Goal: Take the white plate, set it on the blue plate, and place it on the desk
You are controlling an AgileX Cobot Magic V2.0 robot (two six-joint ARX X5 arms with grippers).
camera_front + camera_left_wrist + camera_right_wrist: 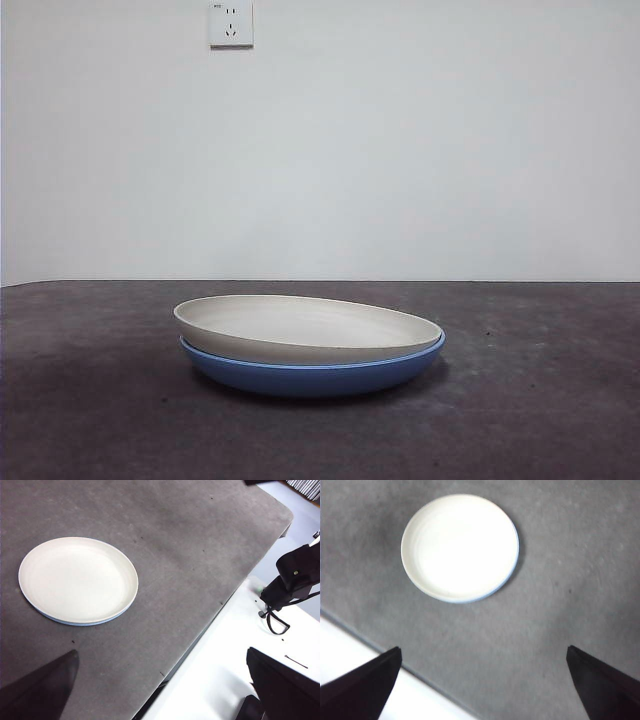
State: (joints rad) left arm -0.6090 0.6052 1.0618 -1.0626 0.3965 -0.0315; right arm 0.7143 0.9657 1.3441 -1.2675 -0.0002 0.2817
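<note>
The white plate (pixel 305 325) lies inside the blue plate (pixel 315 373) on the desk (pixel 90 400), tilted a little, its left rim higher. Only a thin blue edge shows under the white plate (pixel 77 580) in the left wrist view, and beside the white plate (pixel 460 547) in the right wrist view. My left gripper (pixel 160 690) is open and empty, well away from the plates, over the desk's edge. Open and empty too, my right gripper (pixel 482 685) is high above the desk, apart from the plates. Neither gripper shows in the front view.
The desk's edge (pixel 200 635) runs close to the left gripper, with a white surface (pixel 220 680) beyond it. Part of another black arm (pixel 292 580) stands over that white surface. A white wall with a socket (pixel 231 24) is behind the desk.
</note>
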